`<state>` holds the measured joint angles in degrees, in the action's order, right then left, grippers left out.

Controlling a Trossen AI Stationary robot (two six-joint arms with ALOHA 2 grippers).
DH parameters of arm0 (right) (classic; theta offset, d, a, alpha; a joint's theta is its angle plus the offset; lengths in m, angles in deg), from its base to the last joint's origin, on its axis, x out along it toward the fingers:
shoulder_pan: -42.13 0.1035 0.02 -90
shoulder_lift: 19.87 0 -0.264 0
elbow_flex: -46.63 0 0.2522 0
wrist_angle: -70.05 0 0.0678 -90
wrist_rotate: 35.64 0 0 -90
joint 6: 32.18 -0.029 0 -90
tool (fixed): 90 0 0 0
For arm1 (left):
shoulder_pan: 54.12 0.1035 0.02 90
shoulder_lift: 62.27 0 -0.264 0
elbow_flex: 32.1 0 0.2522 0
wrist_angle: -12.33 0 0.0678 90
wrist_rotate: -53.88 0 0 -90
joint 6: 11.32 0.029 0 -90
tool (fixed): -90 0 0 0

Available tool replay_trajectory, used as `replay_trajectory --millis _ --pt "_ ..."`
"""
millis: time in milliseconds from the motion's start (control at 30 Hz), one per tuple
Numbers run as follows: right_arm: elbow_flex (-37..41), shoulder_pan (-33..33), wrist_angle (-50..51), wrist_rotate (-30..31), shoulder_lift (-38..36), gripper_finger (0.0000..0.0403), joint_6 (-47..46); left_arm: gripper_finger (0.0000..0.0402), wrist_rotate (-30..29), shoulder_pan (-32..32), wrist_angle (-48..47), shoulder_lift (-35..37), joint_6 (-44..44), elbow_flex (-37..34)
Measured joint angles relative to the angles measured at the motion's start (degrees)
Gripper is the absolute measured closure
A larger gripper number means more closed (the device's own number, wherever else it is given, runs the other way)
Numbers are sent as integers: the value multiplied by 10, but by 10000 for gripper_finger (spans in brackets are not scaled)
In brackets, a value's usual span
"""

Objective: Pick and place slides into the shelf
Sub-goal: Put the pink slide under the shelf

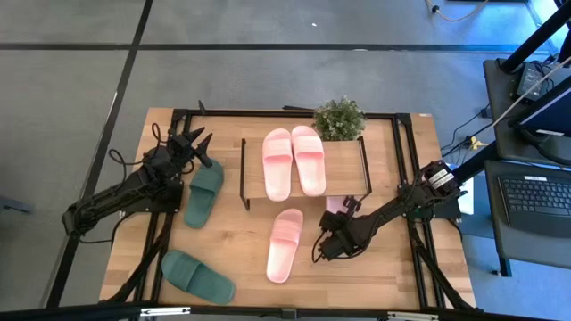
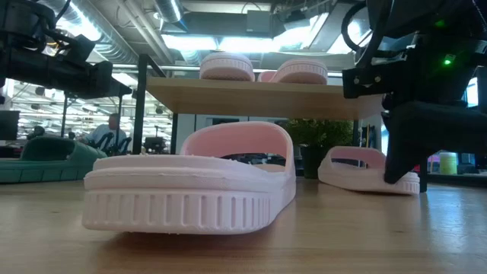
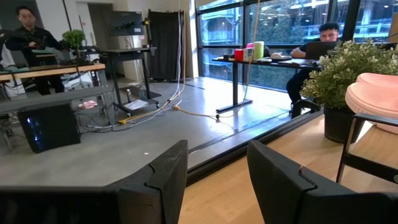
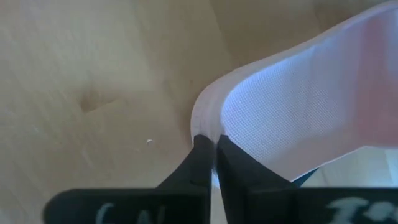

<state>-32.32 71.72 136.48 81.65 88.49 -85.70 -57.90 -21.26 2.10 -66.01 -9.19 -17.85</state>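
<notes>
The shelf (image 1: 343, 178) stands mid-table and two pink slides (image 1: 293, 160) lie side by side on its top board (image 2: 251, 97). A third pink slide (image 1: 285, 245) lies flat on the table near the front (image 2: 190, 183). The fourth pink slide (image 1: 334, 204) sits beside the shelf's right legs, mostly hidden under my right arm. My right gripper (image 4: 213, 149) is shut on it. One green slide (image 1: 203, 192) lies left of the shelf, the other (image 1: 198, 276) near the front left corner. My left gripper (image 1: 201, 141) is open in the air past the far end of the first green slide. My right gripper pinches a thin curved edge of the fourth pink slide's sole at the heel end between its two fingertips (image 4: 200, 155). The fingers come from above, pointing down at the table. In the low view the slide (image 2: 365, 169) looks to be resting on the table, strap up.
A potted plant (image 1: 339, 118) stands at the shelf's far right corner. The table's black frame rails (image 1: 403, 160) run along both sides. Bare wood lies in front of the shelf. People sit at desks in the room beyond (image 3: 323, 37).
</notes>
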Motion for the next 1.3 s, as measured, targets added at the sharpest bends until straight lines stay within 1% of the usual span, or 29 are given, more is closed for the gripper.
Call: replay_trajectory --millis 133,233,700,800,900,1133,1300 --pt "0 0 0 -22 0 351 11 243 0 0 0 0 0 0" --pt "-1 0 3 -32 0 335 20 243 0 0 0 0 0 0" --pt "-1 0 3 -35 0 327 29 243 0 0 0 0 0 0" --pt "-1 0 1 -35 0 321 30 243 0 0 0 0 0 0" --pt "-1 0 -2 -37 0 297 30 243 0 0 0 0 0 0" --pt "-1 0 0 -41 0 222 28 243 0 0 0 0 0 0" --pt "-8 0 2 -45 0 193 39 243 0 0 0 0 0 0"
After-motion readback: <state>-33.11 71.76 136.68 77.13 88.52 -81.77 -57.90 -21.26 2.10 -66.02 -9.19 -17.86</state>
